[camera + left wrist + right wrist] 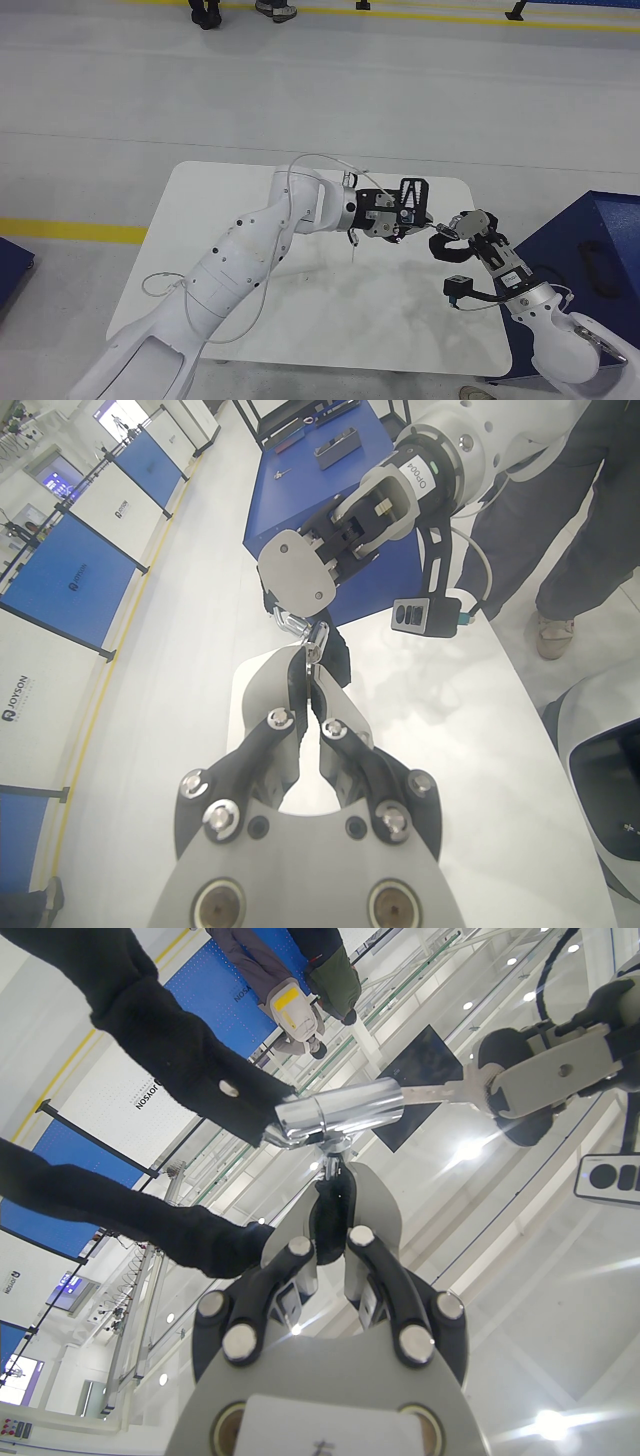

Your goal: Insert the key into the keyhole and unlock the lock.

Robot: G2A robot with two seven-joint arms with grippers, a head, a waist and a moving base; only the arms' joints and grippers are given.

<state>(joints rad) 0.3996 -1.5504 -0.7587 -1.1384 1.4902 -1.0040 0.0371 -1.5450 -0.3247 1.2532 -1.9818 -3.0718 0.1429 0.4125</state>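
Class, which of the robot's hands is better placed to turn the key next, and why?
Left. The left hand is shut on the key, whose blade meets the lock end-on. The right hand grips the lock and should only steady it.

Bright, even light; ceiling lamps flare; edges seemingly bowed.

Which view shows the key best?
The right wrist view: the key lies side-on, its blade meeting the end of the lock. In the left wrist view the shut jaws holding it hide most of it. In the top view it is too small to make out.
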